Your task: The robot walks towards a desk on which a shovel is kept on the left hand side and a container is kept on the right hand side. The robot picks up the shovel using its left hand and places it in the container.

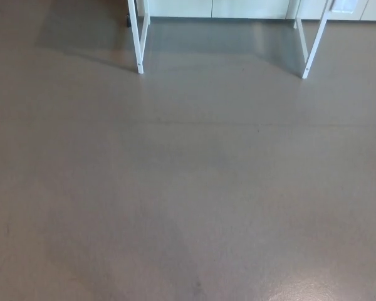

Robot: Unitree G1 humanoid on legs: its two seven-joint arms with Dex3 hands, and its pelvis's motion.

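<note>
Neither the shovel nor the container shows in the head view. Only the lower part of a white desk frame is visible at the top: a left leg [138, 44] and a right leg [313, 47] standing on the grey-brown floor [188, 188]. The desk top is cut off above the picture. No robot arm or hand shows, apart from a tiny dark sliver at the bottom right corner that I cannot identify.
Behind the desk legs runs a pale wall or cabinet base [219, 9]. A dark small object [128, 21] sits by the left leg. Shadow of the desk falls on the floor beneath it.
</note>
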